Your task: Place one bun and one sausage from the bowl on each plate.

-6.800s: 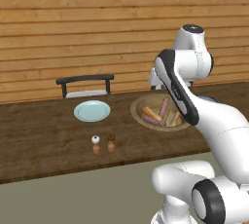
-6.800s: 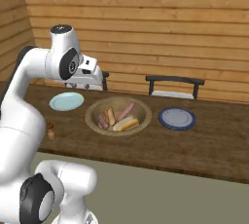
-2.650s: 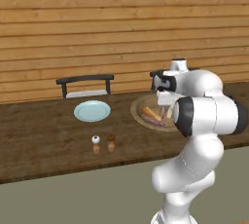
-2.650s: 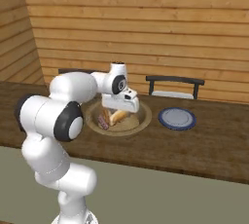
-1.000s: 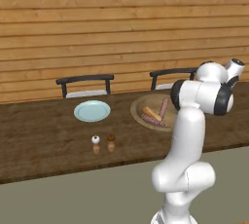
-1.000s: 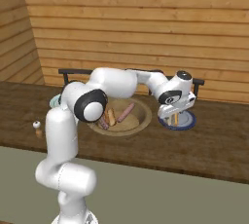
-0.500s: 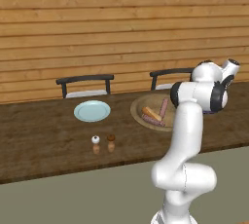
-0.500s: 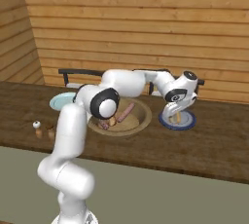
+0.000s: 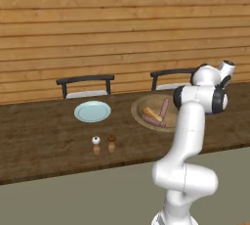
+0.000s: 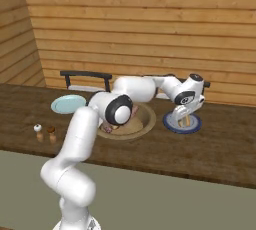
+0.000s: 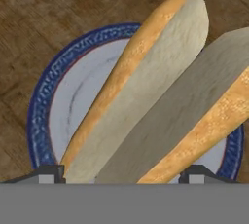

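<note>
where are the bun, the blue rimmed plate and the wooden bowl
bun (image 11: 146, 101), hand view, on its pale cut face
blue rimmed plate (image 11: 44, 96), hand view, on its patterned blue rim
wooden bowl (image 9: 139, 107), left base view, on its near-left rim

Even, flat rendered lighting, moderately bright, no glare. Soft faint shadows under items on the wooden surface (image 9: 44, 141). Base views sharp, slightly low-res, with no edge distortion. Hand view close-up shows coarse textures on the bun (image 11: 146, 96).
</note>
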